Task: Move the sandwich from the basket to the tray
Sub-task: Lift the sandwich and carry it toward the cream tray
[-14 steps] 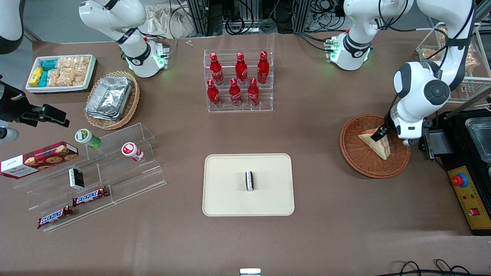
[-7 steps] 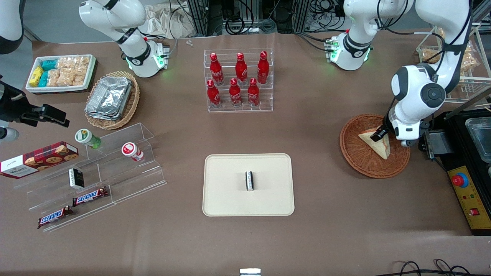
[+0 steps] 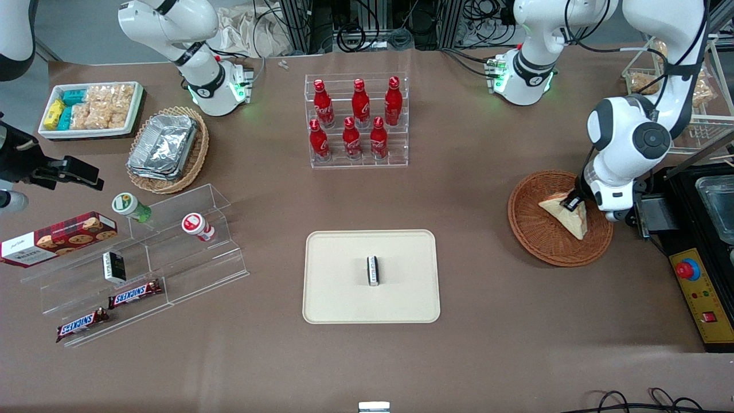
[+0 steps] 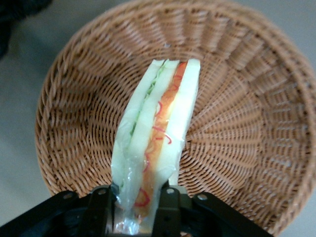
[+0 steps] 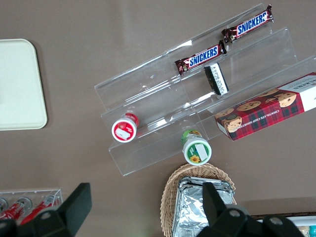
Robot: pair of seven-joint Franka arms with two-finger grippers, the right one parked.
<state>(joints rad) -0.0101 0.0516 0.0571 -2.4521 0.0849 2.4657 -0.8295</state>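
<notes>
The sandwich (image 3: pixel 565 215), a wrapped wedge of white bread with red and green filling, is in the reddish-brown wicker basket (image 3: pixel 539 244) toward the working arm's end of the table. My left gripper (image 3: pixel 573 202) is down in the basket, shut on the sandwich's wrapped end. In the left wrist view the sandwich (image 4: pixel 158 133) stands on edge over the basket's weave (image 4: pixel 242 128), pinched between the two black fingers (image 4: pixel 168 205) of the gripper (image 4: pixel 137 197). I cannot tell whether it rests on the basket's floor. The cream tray (image 3: pixel 344 298) lies mid-table, nearer the front camera.
A small black-and-white packet (image 3: pixel 373 270) lies on the tray. A clear rack of red bottles (image 3: pixel 358 120) stands farther from the camera than the tray. A black machine with a red button (image 3: pixel 688 269) sits beside the basket. Acrylic shelves with snacks (image 3: pixel 137 258) fill the parked arm's end.
The gripper and the sandwich have shifted slightly toward the working arm's end inside the basket. The sandwich now sits more on edge.
</notes>
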